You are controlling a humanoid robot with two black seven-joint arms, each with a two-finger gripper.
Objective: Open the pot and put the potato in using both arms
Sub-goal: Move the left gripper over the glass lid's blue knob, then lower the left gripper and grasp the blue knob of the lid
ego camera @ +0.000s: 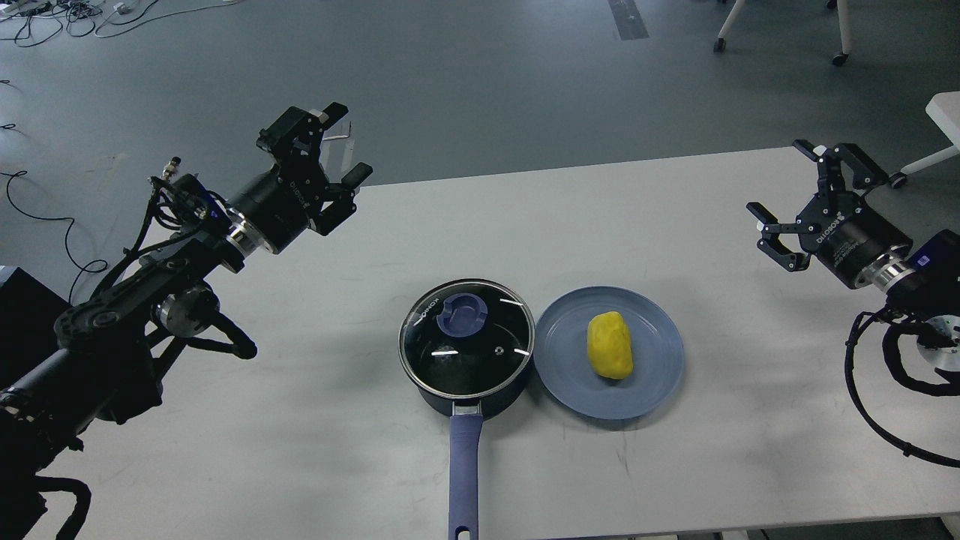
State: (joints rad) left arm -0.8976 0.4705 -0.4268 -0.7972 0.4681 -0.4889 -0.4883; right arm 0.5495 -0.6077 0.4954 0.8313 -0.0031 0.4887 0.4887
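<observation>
between pot (466, 346) and table edge (675, 525), open room.

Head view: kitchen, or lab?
Likely a robotics lab, not a kitchen: a plain white table on grey office flooring, loose cables across the floor, and wheeled furniture legs behind. The pot and potato look like staged props.

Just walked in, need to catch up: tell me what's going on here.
Nothing is being handled yet. The left hand and right hand hover open and empty at the white table's sides. The dark navy saucepan has its round glass lid on. The small yellow oval potato lies on the flat blue plate beside it.
</observation>
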